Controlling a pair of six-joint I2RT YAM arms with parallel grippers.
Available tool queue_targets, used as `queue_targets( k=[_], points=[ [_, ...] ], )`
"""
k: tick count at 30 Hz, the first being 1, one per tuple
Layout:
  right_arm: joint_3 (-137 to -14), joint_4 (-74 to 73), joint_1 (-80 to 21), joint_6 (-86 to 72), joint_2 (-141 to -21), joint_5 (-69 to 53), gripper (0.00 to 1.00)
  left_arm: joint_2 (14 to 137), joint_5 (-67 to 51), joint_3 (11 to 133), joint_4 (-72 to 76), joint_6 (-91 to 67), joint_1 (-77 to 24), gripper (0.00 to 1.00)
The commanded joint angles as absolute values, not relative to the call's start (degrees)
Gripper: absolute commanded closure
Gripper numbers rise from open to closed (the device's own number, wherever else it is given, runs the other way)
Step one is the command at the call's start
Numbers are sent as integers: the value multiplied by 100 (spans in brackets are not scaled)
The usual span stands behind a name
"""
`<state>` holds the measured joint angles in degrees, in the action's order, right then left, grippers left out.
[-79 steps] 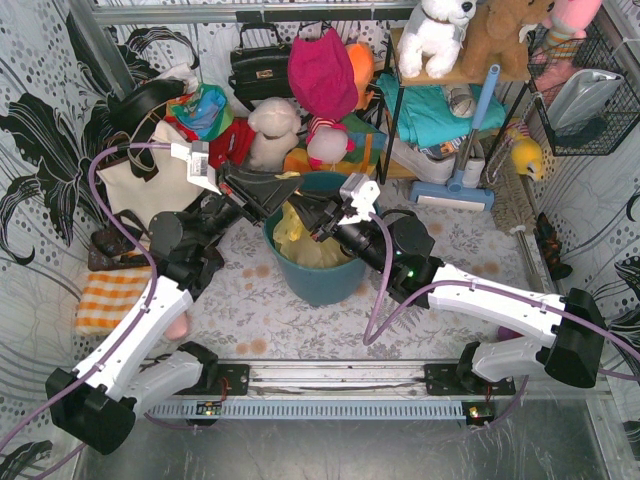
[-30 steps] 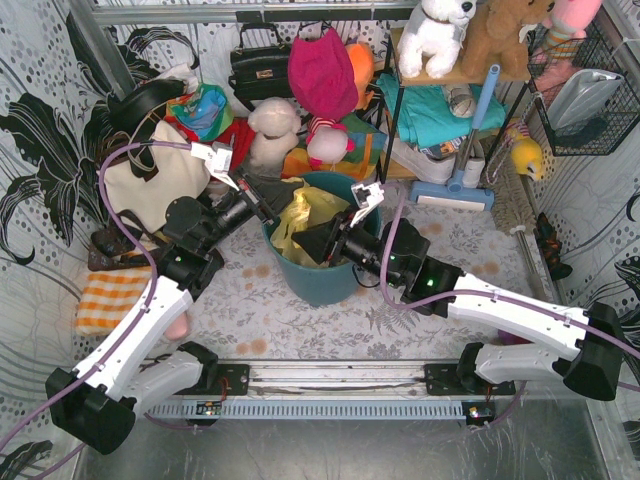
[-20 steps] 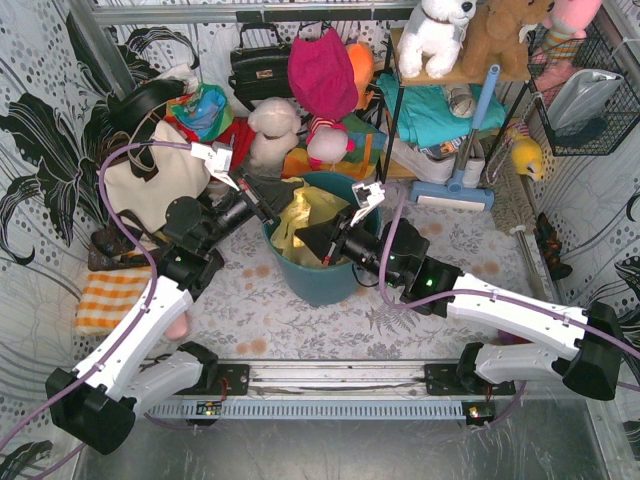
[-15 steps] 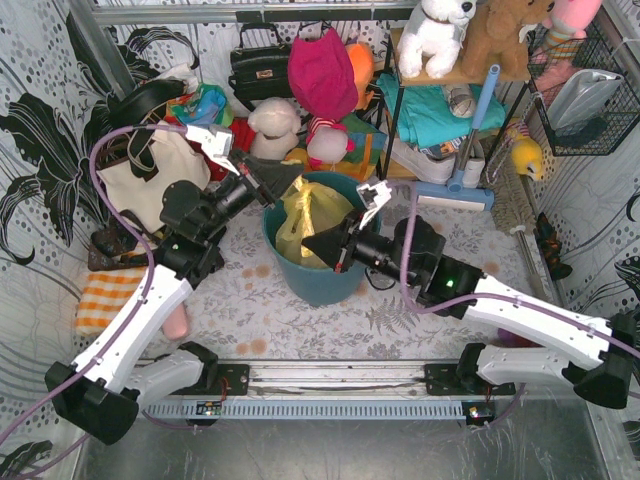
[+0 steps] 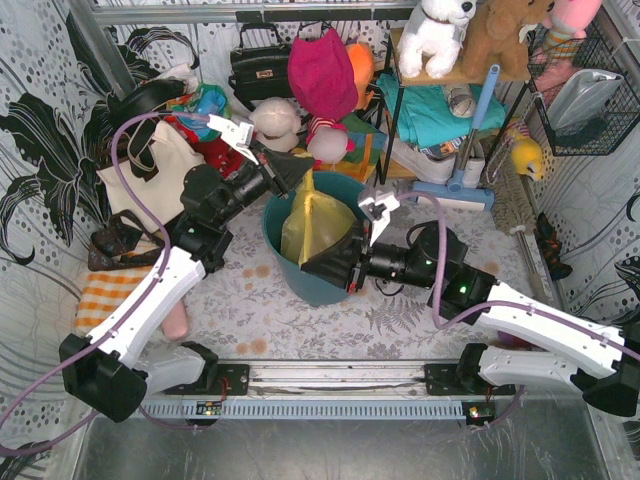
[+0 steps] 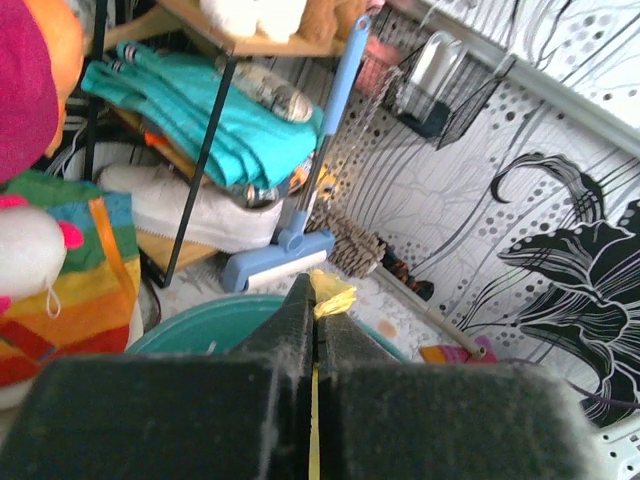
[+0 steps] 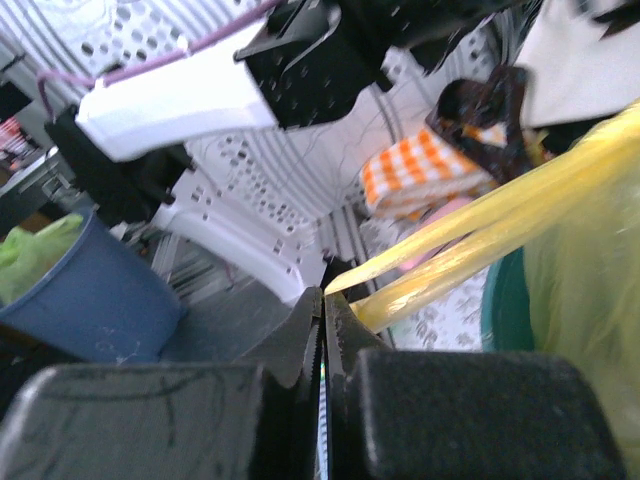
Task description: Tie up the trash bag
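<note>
Tautly, bag (image 5: 312,222) between left claw (image 6: 312,290), right claw (image 7: 322,300)

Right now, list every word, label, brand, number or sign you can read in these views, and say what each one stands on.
No text can be read in any view.
Black handbag: no brand legible, too small.
Cream tote bag: plain where it shows.
Trash bag and teal bin: no print visible.
White shoe: no logo legible.
</note>
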<state>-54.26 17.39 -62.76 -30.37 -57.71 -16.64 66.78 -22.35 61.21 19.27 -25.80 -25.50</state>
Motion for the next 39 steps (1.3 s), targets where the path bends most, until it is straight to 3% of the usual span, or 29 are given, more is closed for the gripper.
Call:
queue_targets(
  k=[1,14,29,39],
  points=[
    [-5060,2345,-6300,-3296,-5769,-2699,100,6865,-1865,5934,1940,-2424,-2538,100],
    [-5198,2209,-6302,-3761,-6466,-4908,100,7427,-993,6367,1023,-2240,-2540,100],
    [-4098,3438,-6297,-4896,-6296,-5455,100,8394,-633,6775,1090,-1995,-2447,100],
    [-4681,3334,-6292,-4639,-6128,-5303,100,8357,-1104,7168,1234,-2172,-2408,100]
  ],
)
